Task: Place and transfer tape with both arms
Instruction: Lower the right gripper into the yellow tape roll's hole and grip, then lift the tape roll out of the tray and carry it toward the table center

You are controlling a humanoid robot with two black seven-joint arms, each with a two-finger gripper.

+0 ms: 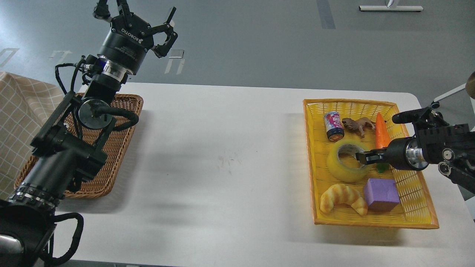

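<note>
Nearest of all, low on the left, the thick black base of the left arm rises over the white surface (222, 155) and crosses a brown wicker basket (122, 148). Further along on the right sits a yellow basket (419, 207), with a croissant toy (343, 198) and a purple block (381, 194) at its near end. Just behind them lies the tape (347, 161), flat on its side with the core facing up. The right claw (364, 157) reaches in from the right and sits at the roll's right wall; its fingers look nearly pressed together at that rim, though I cannot tell if they actually pinch it. An orange carrot (382, 131), a toy animal (358, 126) and a small can (334, 126) lie beyond. Farthest back, the left claw (148, 27) hangs high with fingers spread, holding nothing.

To lift well, I'd judge the right claw needs one finger inside the core and one outside, a firm squeeze on the wall, then a straight rise clear of the carrot beside it.
</note>
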